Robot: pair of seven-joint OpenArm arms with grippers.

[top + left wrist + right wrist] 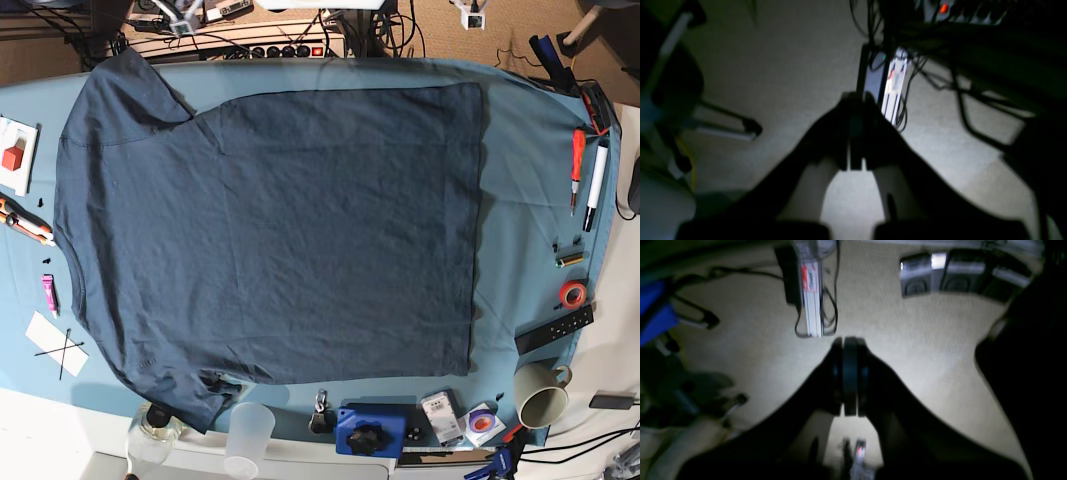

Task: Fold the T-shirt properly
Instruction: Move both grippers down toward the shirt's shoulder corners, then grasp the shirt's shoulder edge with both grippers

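T-shirt (280, 240) flat on desk (530, 180), collar at 9 o'clock, unfolded; all folds left. Left gripper (855, 133) and right gripper (850, 376) pressed together, empty.

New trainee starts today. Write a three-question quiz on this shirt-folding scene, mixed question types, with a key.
1. True or false: the T-shirt lies spread flat on the table cloth, with no fold made.
2. Multiple choice: in the base view, the collar sits toward which edge? A. left B. right C. top
3. Short answer: how do the fingers of the left gripper and right gripper stand in the wrist views?

Key
1. True.
2. A.
3. Closed together, with no cloth between them; both face the floor, away from the shirt.
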